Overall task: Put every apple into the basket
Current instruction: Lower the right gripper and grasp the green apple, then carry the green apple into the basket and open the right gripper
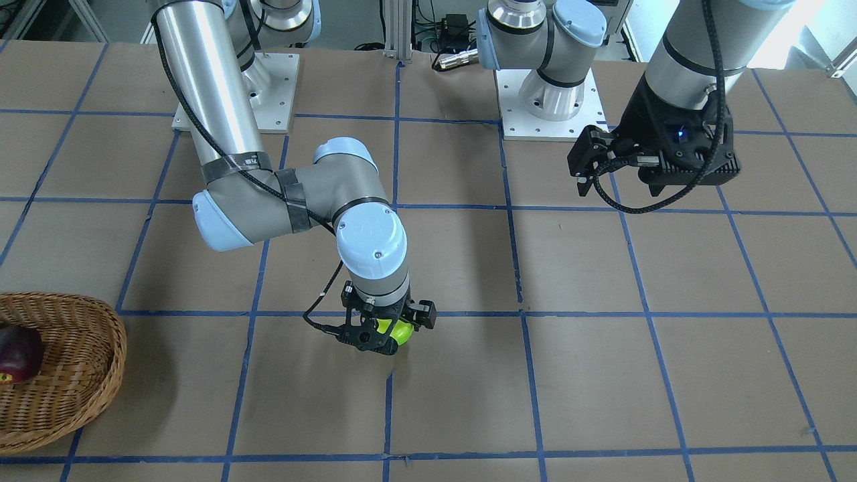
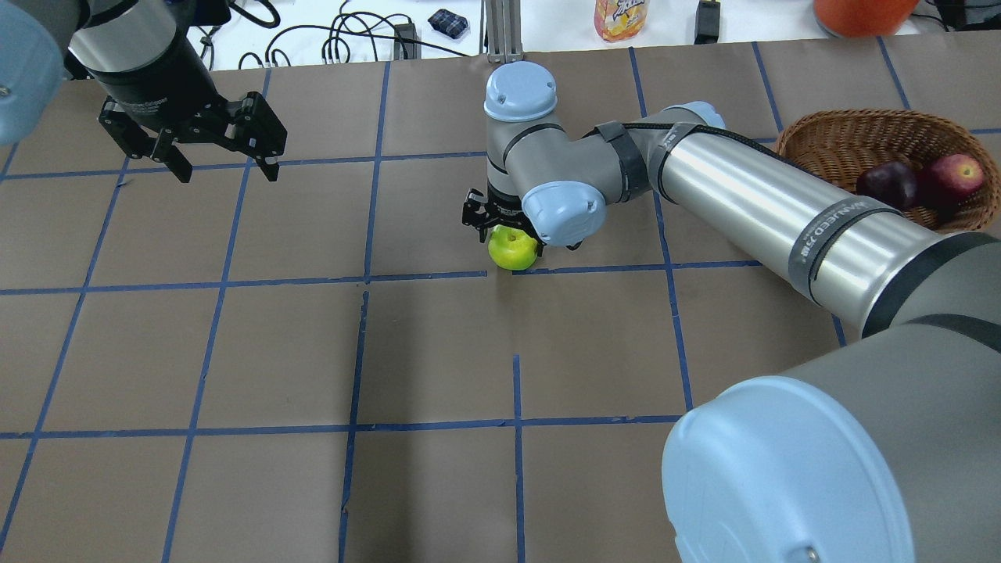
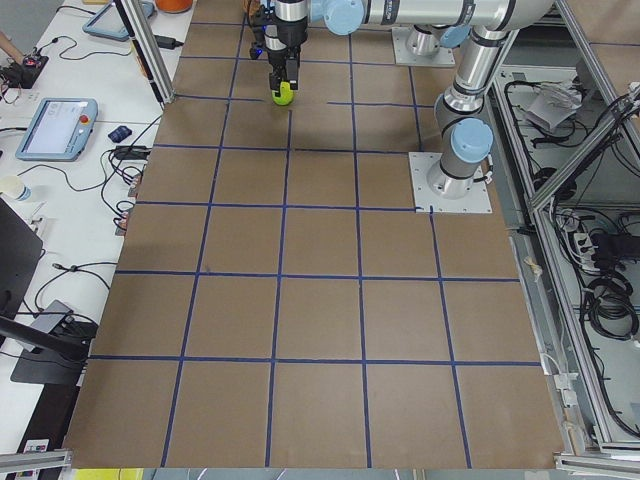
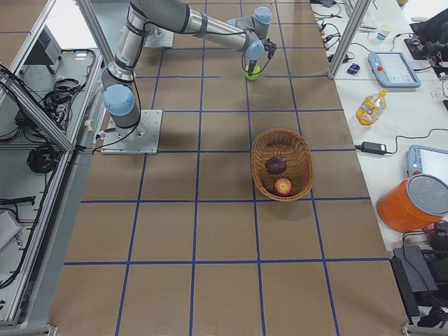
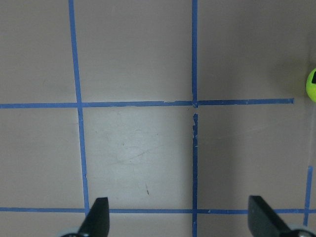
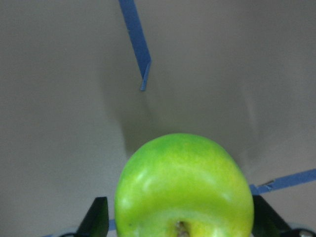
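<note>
The lime green apple (image 2: 512, 249) sits on the brown table near its middle; it also shows in the front view (image 1: 400, 331) and fills the right wrist view (image 6: 185, 187). My right gripper (image 2: 512, 234) is lowered over it, open, a finger on each side. The maroon apple (image 2: 886, 184) and the red apple (image 2: 954, 176) lie in the wicker basket (image 2: 860, 121) at the right. My left gripper (image 2: 227, 164) is open and empty, held above the table's far left. The green apple's edge shows in the left wrist view (image 5: 312, 85).
Blue tape lines grid the table. The two arm bases (image 1: 552, 100) stand at the robot's edge. A juice bottle (image 2: 622, 17), cables and an orange container (image 2: 860, 12) lie beyond the far edge. The right arm's long link (image 2: 766, 207) passes next to the basket.
</note>
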Controlling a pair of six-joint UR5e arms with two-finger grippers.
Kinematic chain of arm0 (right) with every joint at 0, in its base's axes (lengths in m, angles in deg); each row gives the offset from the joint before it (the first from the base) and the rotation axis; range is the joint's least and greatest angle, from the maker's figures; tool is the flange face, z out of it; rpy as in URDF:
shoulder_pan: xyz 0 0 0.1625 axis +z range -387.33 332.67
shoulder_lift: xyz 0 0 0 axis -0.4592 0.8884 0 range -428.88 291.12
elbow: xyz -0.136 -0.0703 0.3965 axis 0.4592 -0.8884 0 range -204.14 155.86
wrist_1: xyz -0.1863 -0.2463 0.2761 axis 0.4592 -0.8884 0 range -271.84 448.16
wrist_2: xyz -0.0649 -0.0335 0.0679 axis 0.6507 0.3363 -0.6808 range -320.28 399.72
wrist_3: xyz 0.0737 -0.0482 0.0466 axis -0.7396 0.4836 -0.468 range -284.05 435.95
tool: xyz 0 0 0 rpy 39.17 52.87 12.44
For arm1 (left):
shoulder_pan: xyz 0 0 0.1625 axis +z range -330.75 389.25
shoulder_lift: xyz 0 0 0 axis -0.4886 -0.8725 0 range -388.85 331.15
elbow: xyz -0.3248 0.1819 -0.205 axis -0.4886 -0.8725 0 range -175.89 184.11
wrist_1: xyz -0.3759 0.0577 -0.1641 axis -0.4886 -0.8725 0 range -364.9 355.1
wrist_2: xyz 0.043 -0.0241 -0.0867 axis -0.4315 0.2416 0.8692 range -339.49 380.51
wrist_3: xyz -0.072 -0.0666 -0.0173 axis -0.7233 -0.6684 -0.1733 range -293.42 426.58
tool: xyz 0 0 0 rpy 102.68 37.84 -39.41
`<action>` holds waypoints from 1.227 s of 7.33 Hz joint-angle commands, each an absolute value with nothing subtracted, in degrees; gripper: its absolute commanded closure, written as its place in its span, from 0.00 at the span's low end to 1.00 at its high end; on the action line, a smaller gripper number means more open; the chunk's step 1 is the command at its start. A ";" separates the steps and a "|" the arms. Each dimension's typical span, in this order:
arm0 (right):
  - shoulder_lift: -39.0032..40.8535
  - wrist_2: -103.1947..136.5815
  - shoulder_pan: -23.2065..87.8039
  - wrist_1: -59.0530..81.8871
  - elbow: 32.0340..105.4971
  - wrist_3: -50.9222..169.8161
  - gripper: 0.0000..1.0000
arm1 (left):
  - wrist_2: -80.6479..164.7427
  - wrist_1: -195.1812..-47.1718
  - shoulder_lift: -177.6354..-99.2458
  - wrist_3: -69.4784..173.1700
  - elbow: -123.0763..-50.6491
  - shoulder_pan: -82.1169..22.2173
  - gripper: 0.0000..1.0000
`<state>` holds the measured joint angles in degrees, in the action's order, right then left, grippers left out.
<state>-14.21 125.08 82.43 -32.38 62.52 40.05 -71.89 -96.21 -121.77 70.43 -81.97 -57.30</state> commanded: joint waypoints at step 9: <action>-2.70 132.05 54.73 -8.69 55.13 70.83 1.00 | -72.03 -96.65 -120.17 70.27 -81.94 -57.76 0.00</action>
<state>-3.69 128.70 62.18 -10.48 55.36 59.04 -72.03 -96.60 -120.32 70.34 -82.06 -57.59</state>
